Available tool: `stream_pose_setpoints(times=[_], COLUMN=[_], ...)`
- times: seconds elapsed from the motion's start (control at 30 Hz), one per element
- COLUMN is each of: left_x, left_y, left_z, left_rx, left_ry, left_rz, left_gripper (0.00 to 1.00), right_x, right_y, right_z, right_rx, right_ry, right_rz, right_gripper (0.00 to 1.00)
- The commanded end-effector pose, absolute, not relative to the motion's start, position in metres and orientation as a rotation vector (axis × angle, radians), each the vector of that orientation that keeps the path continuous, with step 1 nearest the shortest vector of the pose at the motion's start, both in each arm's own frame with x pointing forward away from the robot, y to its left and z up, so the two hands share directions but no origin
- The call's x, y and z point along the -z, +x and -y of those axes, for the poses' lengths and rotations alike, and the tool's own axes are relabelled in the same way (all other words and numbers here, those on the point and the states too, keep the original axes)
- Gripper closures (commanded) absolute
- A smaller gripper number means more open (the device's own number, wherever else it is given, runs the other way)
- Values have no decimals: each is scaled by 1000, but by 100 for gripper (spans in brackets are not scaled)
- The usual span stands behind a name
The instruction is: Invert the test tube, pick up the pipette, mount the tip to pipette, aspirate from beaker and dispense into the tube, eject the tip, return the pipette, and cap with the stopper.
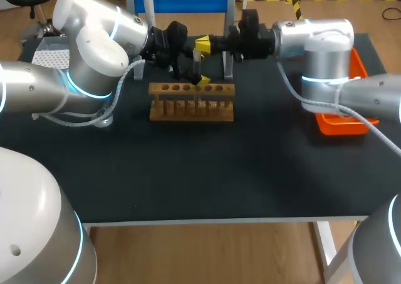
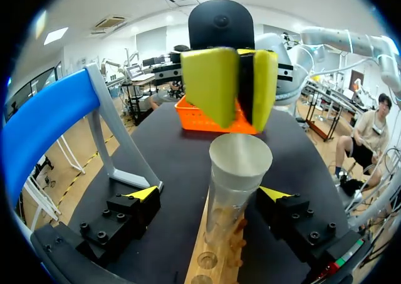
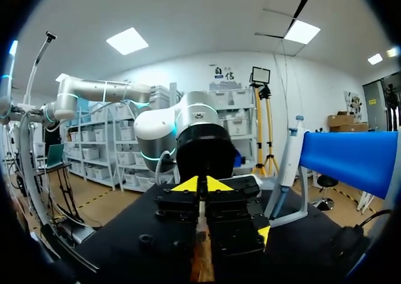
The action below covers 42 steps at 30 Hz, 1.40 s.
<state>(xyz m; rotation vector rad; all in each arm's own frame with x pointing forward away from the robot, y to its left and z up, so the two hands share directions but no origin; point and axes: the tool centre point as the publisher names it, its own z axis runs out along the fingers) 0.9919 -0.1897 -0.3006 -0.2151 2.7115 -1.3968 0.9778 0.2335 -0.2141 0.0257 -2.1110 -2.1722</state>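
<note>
The tube (image 2: 235,190) stands mouth up between the left gripper's (image 2: 210,194) jaws, its lower end down at the rack (image 2: 203,266). Those jaws are spread wide, one on each side of the tube, and neither clearly touches it. Just past the tube's mouth, the right gripper (image 2: 229,86) has its yellow pads pressed together, with nothing visible between them. The tube looks clear, thin-walled and smooth, so it is probably light, stiff, slippery and brittle. It is best taken at mid-body with a gentle squeeze, well below the rim.
</note>
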Motion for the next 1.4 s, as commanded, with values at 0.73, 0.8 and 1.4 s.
stream_pose_setpoints(times=[0.73,0.8,1.4], left_x=[300,300,300], left_y=[993,993,993], left_z=[190,190,187], left_rx=[1395,1395,1397], left_ry=[-215,-215,-224], left_rz=[-2717,-2717,-2713], left_gripper=[0,0,0], right_x=[264,268,271], right_y=[957,955,954], right_z=[-147,-144,-142], right_rx=[2058,2037,2031], right_ry=[-261,-277,-286], right_rz=[2304,2329,2335], right_gripper=[0,0,0])
